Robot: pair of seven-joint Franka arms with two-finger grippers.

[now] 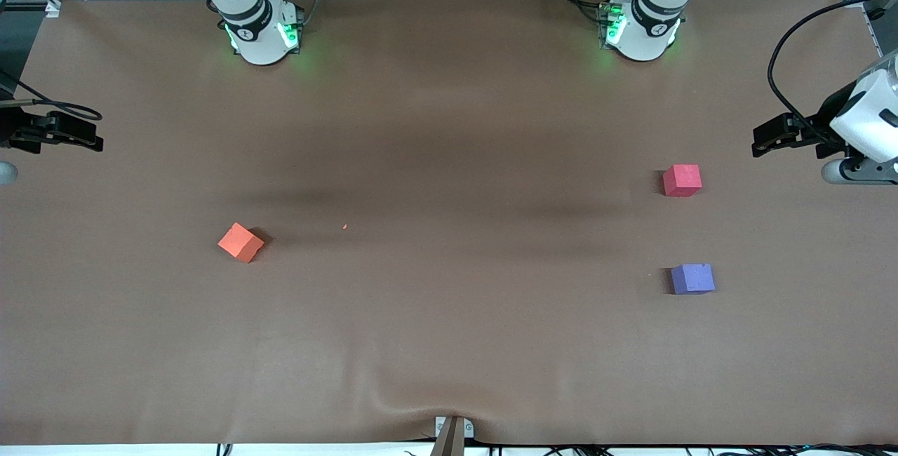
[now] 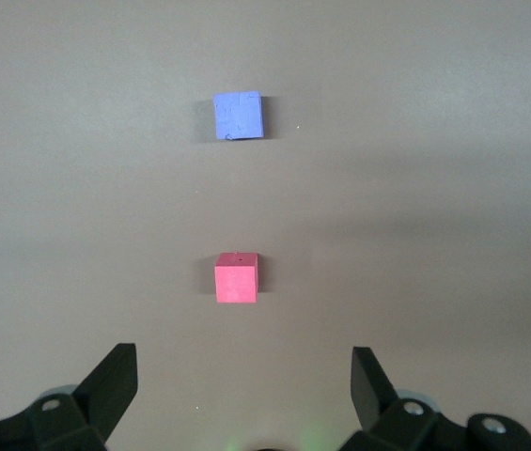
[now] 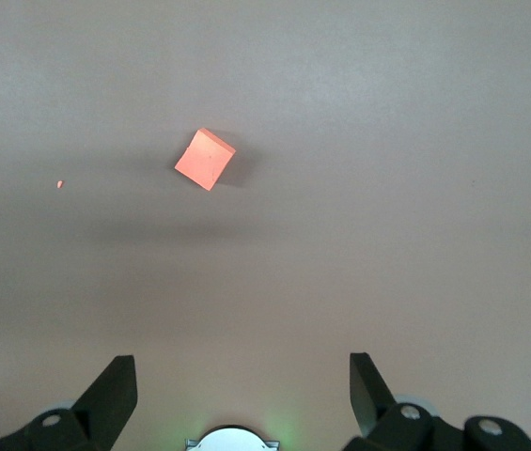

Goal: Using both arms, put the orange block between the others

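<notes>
The orange block point(image 1: 240, 242) point(image 3: 205, 159) lies turned at an angle on the brown table, toward the right arm's end. The pinkish-red cube point(image 1: 682, 180) point(image 2: 236, 278) and the purple-blue cube point(image 1: 692, 278) point(image 2: 239, 116) rest toward the left arm's end with a gap between them; the purple-blue one is nearer the front camera. My left gripper point(image 1: 766, 140) point(image 2: 244, 376) hangs open over the table's edge at the left arm's end, holding nothing. Over the edge at the right arm's end, my right gripper point(image 1: 88, 139) point(image 3: 243, 376) is open too, with nothing between its fingers.
A tiny orange crumb point(image 1: 344, 226) point(image 3: 59, 184) lies on the table cover point(image 1: 449, 126) beside the orange block. The cover wrinkles near a clamp point(image 1: 452, 431) at the front edge. A black cable point(image 1: 793, 42) loops above the left arm's end.
</notes>
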